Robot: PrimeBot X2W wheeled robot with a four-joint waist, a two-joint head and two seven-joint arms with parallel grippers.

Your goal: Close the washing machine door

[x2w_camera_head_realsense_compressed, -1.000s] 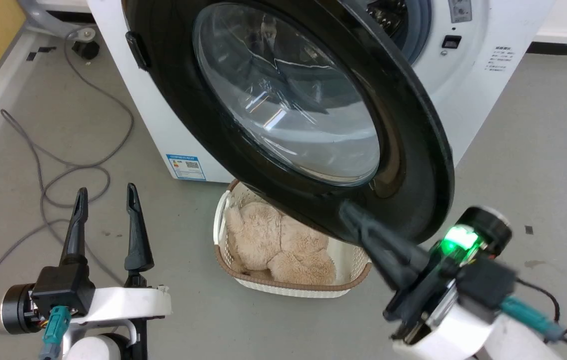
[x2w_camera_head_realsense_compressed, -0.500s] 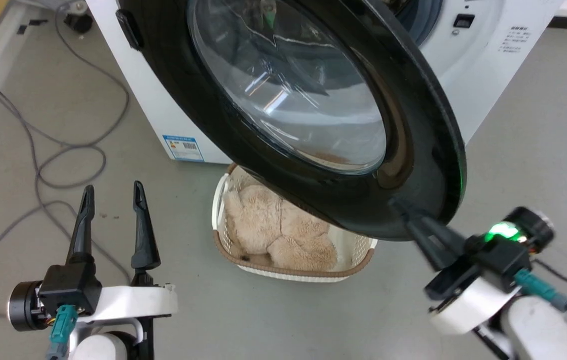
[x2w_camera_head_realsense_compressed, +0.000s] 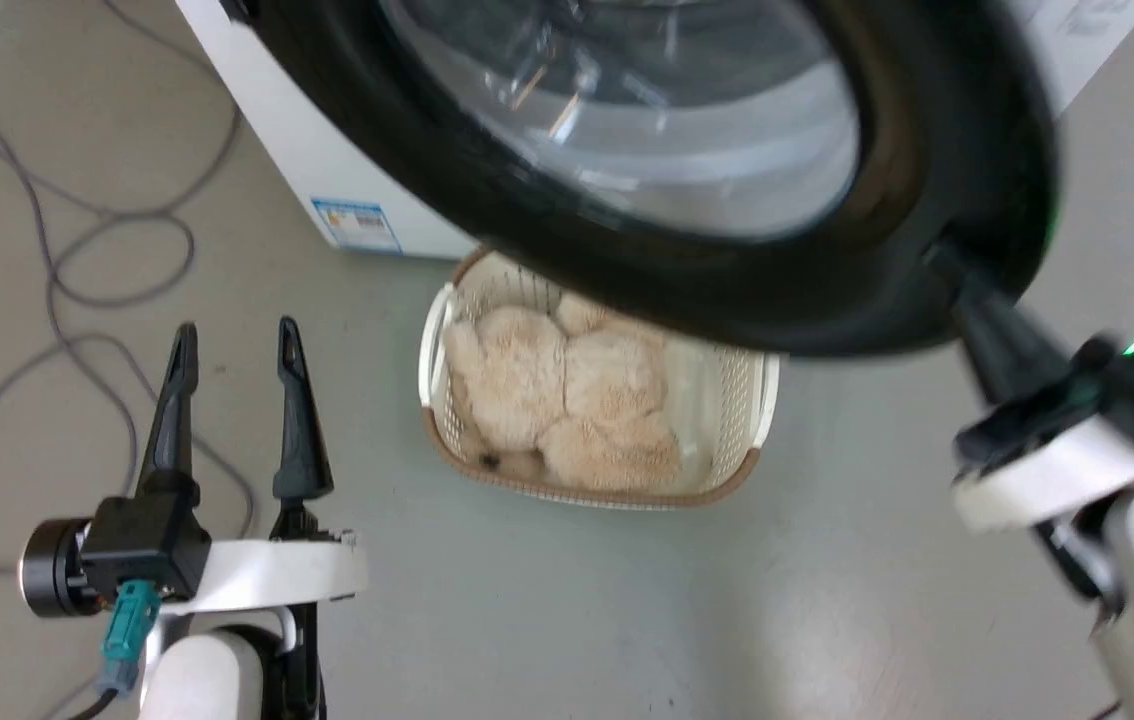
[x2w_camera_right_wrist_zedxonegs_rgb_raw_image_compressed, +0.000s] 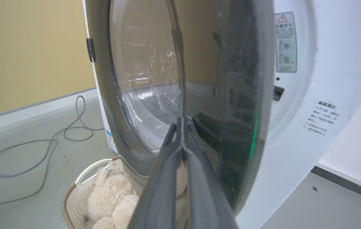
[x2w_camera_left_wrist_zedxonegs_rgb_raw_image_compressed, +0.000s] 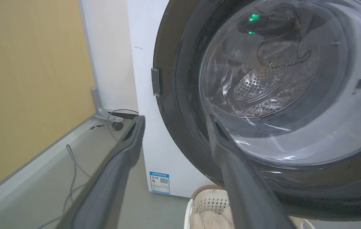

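A cream perforated basket (x2w_camera_head_realsense_compressed: 742, 420) on the floor holds a beige plush toy (x2w_camera_head_realsense_compressed: 567, 400), just under the washing machine door (x2w_camera_head_realsense_compressed: 567, 245). The door is a glossy black ring around clear glass, upright and swung partway out from the white washing machine (x2w_camera_head_realsense_compressed: 292, 120). The right hand (x2w_camera_head_realsense_compressed: 942, 262), clenched on nothing, has its tips against the ring near its free edge, while the left hand (x2w_camera_head_realsense_compressed: 237, 335) hangs released above the floor.

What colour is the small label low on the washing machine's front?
Blue with a white patch; the label shows best in the left wrist view.
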